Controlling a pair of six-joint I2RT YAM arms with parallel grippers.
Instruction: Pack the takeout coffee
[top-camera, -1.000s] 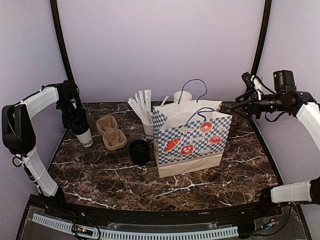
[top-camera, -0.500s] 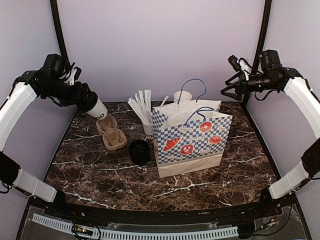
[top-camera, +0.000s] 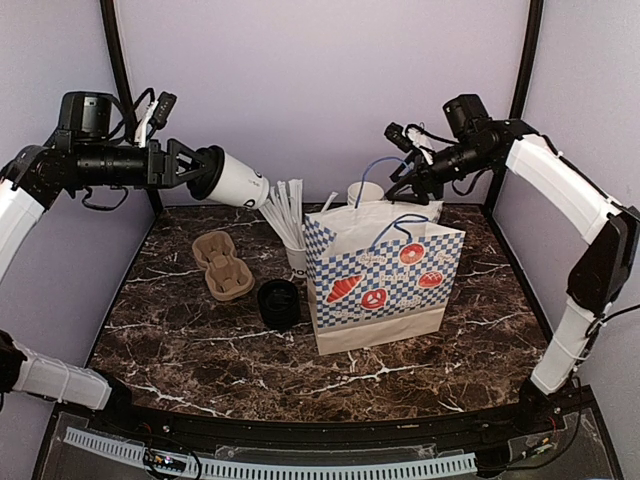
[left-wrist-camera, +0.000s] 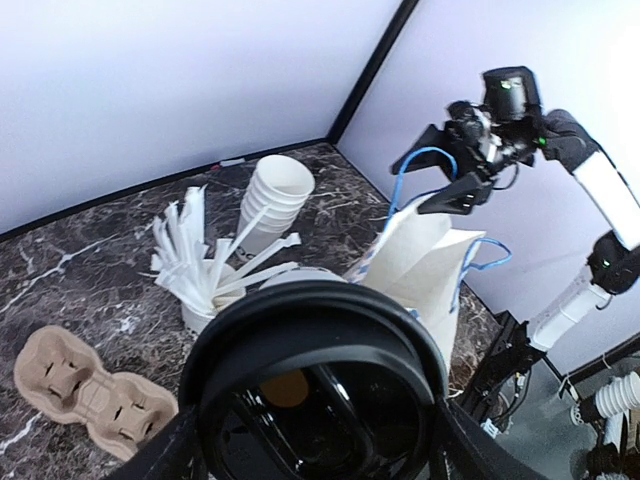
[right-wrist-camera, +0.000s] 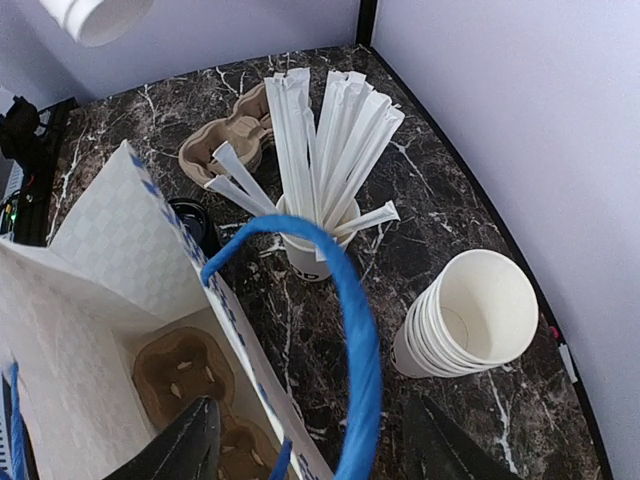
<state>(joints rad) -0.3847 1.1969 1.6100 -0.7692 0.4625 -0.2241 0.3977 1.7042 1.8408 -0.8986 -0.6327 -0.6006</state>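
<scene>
Left gripper (top-camera: 208, 175): high above the far-left corner of the table (top-camera: 200, 350), with the arm reaching in level from the left. Its jaws are clamped on the wide end of the white paper cup (top-camera: 240, 181). The cup lies on its side in the air with its base pointing right and dark lettering near the base. It is well clear of the surface.

Pulp cup carrier (top-camera: 222, 265): on the table, left of centre, toward the far edge.

Black lid (top-camera: 279, 302): flat on the table, just beside the carrier's near-right end and just left of the paper bag (top-camera: 385, 290). It is well apart from the cup.

Cup of straws (top-camera: 292, 228): stands behind the lid, at the bag's far-left corner.

Paper bag: upright at the centre, blue-check print, mouth open. The right wrist view shows a second pulp carrier (right-wrist-camera: 185, 372) on its floor. Stack of white cups (right-wrist-camera: 470, 315): behind the bag, near the far edge.

Right gripper (top-camera: 402, 158): above the bag's far side, fingers apart. The blue handle (right-wrist-camera: 358, 340) loops up between them. I cannot tell whether either finger touches it.
</scene>
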